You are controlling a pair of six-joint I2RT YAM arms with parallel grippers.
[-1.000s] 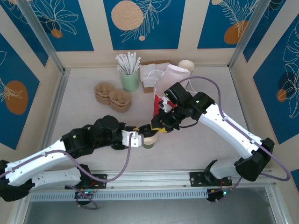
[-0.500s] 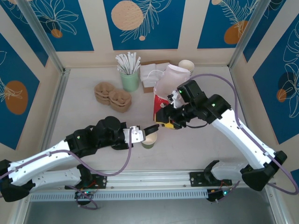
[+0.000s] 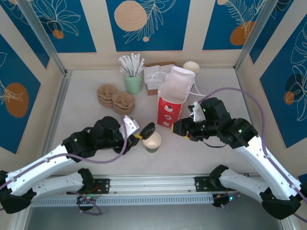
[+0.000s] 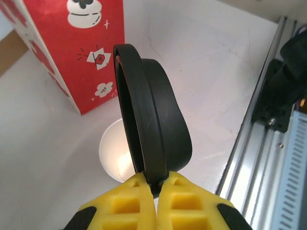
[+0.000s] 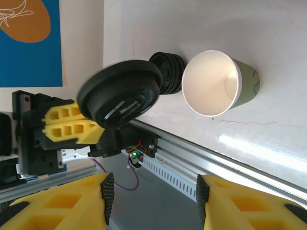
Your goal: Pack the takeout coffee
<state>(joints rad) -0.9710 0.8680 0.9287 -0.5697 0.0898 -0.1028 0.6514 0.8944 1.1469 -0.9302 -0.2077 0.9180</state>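
The takeout coffee cup (image 3: 152,142), pale green with a cream inside, stands open-topped near the table's front, just left of the red-and-white paper bag (image 3: 171,106). Its round black lid (image 3: 147,129) hangs on edge above the cup's left rim, with my left gripper (image 3: 139,134) shut on its edge. In the left wrist view the lid (image 4: 153,129) rises from my left gripper (image 4: 156,184), with the cup (image 4: 115,155) below and the bag (image 4: 72,48) behind. My right gripper (image 3: 178,128) hovers open and holding nothing to the right of the cup; its wrist view shows the cup (image 5: 218,84) and lid (image 5: 120,93).
At the back stand a green holder of white stirrers (image 3: 133,80), brown pulp cup carriers (image 3: 116,99), white napkins (image 3: 156,76) and a cream cup (image 3: 191,67). The aluminium rail (image 3: 158,182) runs along the front edge. The bag's mouth is open.
My right gripper has let go, opened and drawn back to the right of the cup. My left gripper has closed on the lid.
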